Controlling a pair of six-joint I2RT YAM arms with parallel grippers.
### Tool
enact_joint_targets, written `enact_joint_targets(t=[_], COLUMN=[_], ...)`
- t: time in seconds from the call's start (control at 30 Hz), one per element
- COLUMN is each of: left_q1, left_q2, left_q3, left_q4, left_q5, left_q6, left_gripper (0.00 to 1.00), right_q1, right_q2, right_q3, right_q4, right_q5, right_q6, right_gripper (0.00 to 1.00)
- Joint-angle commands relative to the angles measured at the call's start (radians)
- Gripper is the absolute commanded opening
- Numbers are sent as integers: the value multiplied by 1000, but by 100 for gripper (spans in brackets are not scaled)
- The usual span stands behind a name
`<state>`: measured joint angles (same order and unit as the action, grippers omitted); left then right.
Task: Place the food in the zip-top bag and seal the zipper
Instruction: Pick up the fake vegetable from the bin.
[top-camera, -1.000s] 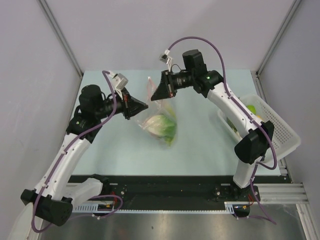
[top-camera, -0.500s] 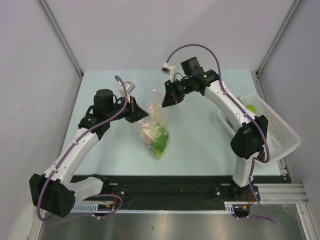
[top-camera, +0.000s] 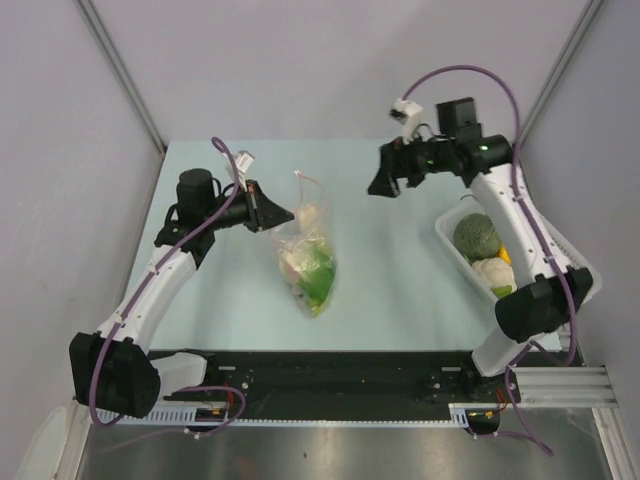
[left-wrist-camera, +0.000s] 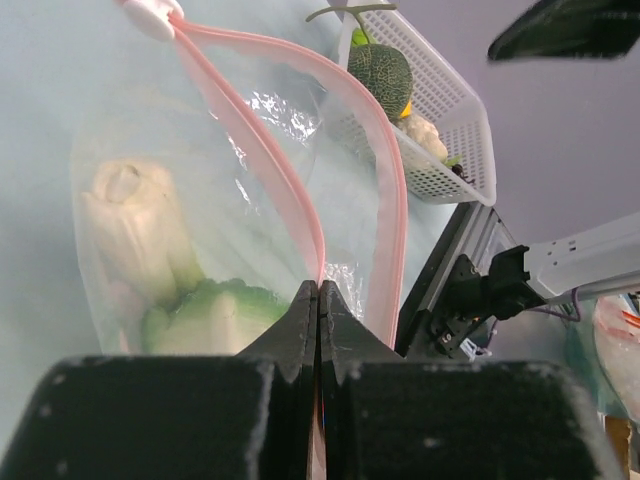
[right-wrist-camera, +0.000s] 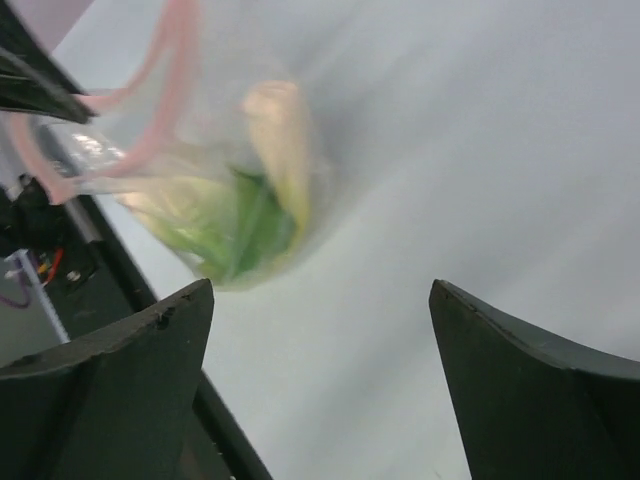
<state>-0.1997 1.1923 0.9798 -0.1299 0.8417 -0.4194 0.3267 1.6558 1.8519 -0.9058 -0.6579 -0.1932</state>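
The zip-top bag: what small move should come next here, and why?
Probably the open right pincer should lower toward the basket for the green round fruit. The left pincer is shut on the zipper, the zip-top bag gapes at its mouth, and food lies inside it.

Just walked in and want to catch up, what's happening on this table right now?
The left gripper is shut on the pink zipper at the mouth of the zip-top bag; its two strips are apart. Food sits inside. The right gripper hangs open, apart from the bag, near the white basket, which holds more produce.
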Motion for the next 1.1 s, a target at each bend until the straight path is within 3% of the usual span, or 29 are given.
enact_joint_targets(t=[0.0,0.03,0.23,0.37,0.43,0.57,0.63,1.07], left_q1=[8,6,6,6,8,8,6,8], left_q2=[-8,-10,-13,-14,-16,-16,-22,-45], left_q3=[7,7,19,13,16,23,28,13], left_q4=[79,73,44,44,42,24,7,-24], left_q5=[53,54,50,46,45,36,31,13], left_q6=[-27,-19,25,36,41,63,79,117], left_gripper=[0,0,0,0,0,0,0,0], right_q1=[-268,-387,-775,-877,-893,-894,-884,-776], right_q2=[-99,-109,-117,-81,-50,1,39,180], right_q3=[-107,-132,-275,-333,-350,-385,-395,-445], right_q4=[-70,-79,-186,-134,-64,77,132,208], right_q5=[41,52,75,202,269,388,429,578], right_q6=[-78,-86,-173,-196,-183,-106,-69,3], right_gripper=[96,96,91,84,83,68,66,77])
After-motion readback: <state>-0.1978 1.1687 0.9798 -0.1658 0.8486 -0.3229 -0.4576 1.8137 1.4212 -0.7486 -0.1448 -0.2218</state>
